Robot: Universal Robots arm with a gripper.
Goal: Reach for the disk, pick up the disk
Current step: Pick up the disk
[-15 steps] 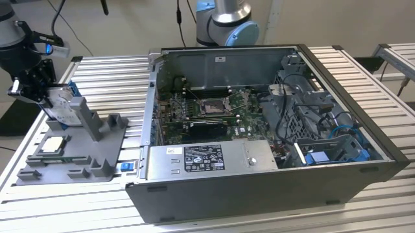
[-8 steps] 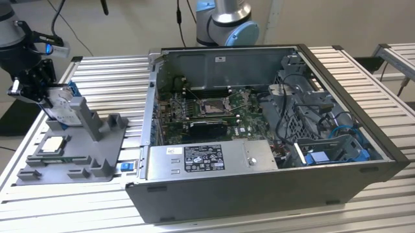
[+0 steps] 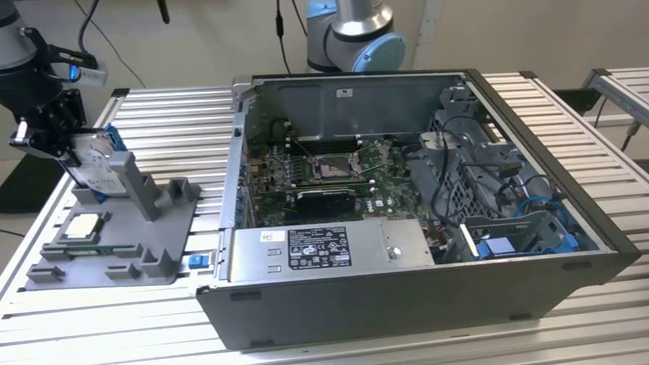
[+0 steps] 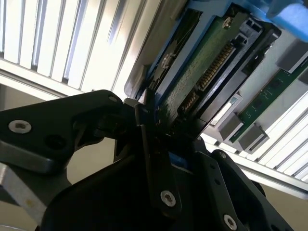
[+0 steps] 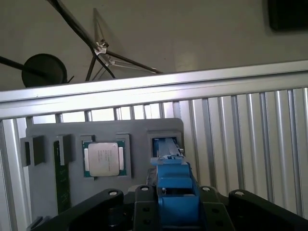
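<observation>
Pincer [image 5: 175, 204] on the disk [image 5: 173, 175]: in the first wrist view its dark fingers [image 5: 142, 198] sit tight on either flank of the blue side frame with no gap showing, so it reads as clamped. In the second wrist view the disk's green board face runs straight away from the jaws. In the exterior view the disk stands on edge, long axis steep, tilted roughly 11 to 5 o'clock, its body at about 4 o'clock from the pincer's wrist. Its lower end is at the upright slot [image 5: 166, 144] of the grey holder tray [image 3: 172, 222]; seated or just clear, cannot tell. Beyond, on the tray: square chip [image 5: 106, 159] and memory stick [image 5: 61, 178]. Slatted worktop [image 3: 152, 114] underneath. Open computer case [image 3: 406, 304] at 3 o'clock, well apart.
</observation>
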